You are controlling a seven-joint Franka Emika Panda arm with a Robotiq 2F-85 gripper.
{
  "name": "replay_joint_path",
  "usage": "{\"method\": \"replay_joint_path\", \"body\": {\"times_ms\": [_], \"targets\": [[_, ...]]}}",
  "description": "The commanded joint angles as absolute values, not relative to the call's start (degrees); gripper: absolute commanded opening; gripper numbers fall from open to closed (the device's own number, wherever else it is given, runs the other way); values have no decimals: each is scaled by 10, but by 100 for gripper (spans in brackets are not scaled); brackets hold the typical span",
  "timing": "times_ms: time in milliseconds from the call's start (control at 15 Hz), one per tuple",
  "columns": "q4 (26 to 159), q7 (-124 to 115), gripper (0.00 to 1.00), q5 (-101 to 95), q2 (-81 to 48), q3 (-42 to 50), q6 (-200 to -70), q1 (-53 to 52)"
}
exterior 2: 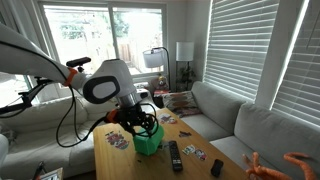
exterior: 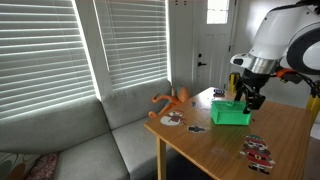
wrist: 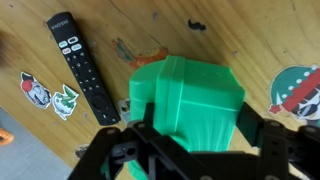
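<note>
The fingers (wrist: pixel 118 150) are standing wide around the green box (wrist: pixel 190 95) on the bench (wrist: pixel 250 30); the remote (wrist: pixel 82 65) is lying beside it

Single arm (exterior 2: pixel 100 82) bent over, forearm angled down. Wrist vertical, gripper (exterior: pixel 250 102) pointing straight down, set low. Jaws spread wide apart. Fingers (wrist: pixel 115 155) dark, both seen in wrist view.

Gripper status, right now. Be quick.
Gripper: partly open, its jaws standing on either side of the green box. Whether they touch it cannot be told.
</note>
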State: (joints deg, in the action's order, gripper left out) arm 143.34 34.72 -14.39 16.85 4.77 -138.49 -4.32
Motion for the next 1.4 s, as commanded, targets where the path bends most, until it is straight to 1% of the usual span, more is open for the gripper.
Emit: {"method": "replay_joint_path", "body": {"times_ms": [0, 267, 600, 733, 800, 867, 933, 1333], "targets": [[1424, 309, 55, -216, 168, 7, -1348, -27], [1437, 263, 55, -298, 172, -30, -1346, -33], [1452, 217, 55, -349, 175, -63, -1353, -39], [1451, 210, 55, -350, 180, -63, -1355, -43], [1450, 204, 95, -352, 185, -63, -1355, -41], [1449, 207, 96, -350, 190, -60, -1356, -41], [1448, 209, 100, -349, 197, -58, -1353, -40], [1445, 260, 100, -277, 193, 5, -1386, -38]]}}
